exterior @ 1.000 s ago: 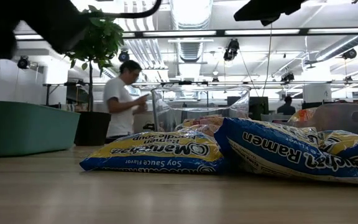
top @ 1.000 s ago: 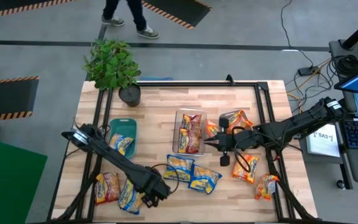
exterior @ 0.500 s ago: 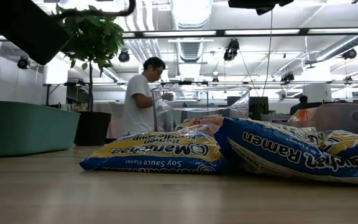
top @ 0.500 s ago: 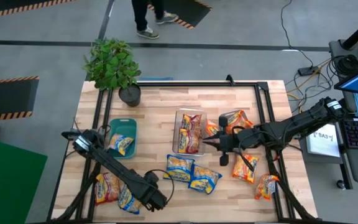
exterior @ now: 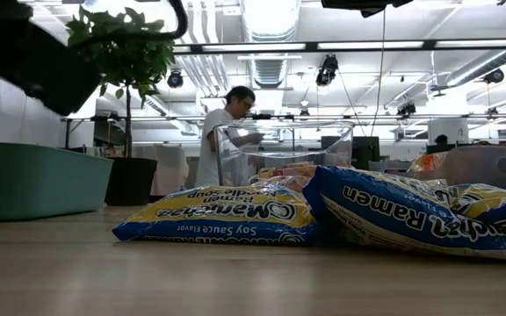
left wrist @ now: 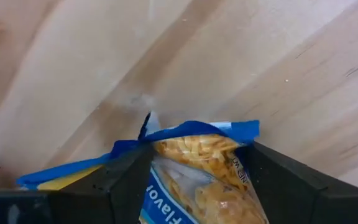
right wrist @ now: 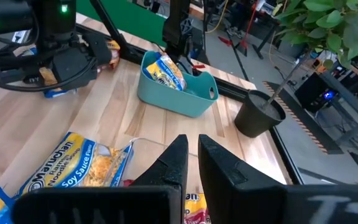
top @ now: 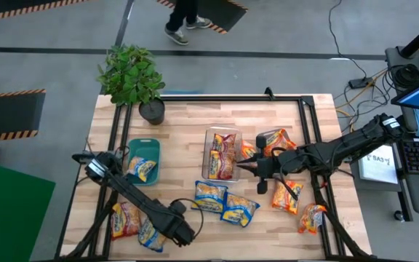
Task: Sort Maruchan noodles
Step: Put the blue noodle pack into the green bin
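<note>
Maruchan noodle packets lie scattered on the wooden table. A blue-edged packet lies near the front left beside a red-edged one. My left gripper points down over the blue-edged packet's end, open, with one finger on either side of it. Two more blue-edged packets lie mid-table. Orange-edged packets lie to the right. My right gripper hovers shut and empty beside the clear bin. My left gripper's fingers stand on either side of the blue-edged packet's crimped end, coming from above. The packet lies flat on the table. Whether the fingers touch it I cannot tell.
A teal bin at the left holds one packet. The clear bin holds maroon-edged packets. A potted plant stands at the far left corner. A black frame runs around the table. A person walks in the room beyond.
My left gripper has sunk toward the blue-edged packet near the table's front left, rolling a little about its own line. The packets have stayed where they were. The person in the background has walked on.
</note>
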Robot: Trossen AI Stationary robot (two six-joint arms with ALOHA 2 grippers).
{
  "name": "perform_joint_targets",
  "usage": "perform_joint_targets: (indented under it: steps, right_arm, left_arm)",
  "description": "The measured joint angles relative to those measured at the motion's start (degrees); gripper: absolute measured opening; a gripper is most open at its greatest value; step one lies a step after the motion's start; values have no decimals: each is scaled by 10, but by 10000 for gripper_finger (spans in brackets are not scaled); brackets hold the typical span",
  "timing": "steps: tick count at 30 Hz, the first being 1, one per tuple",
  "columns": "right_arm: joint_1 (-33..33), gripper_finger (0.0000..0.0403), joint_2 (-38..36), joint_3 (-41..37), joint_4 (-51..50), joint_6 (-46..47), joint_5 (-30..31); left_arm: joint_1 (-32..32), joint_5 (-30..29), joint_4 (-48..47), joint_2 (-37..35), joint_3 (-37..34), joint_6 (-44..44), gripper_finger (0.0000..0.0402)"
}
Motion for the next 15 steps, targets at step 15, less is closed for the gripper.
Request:
perform_joint_targets:
  steps: [15]
  right_arm:
    - [0,27,0,0,0,0,0]
  left_arm:
    - [-12,2,25,-2,-22,11,109]
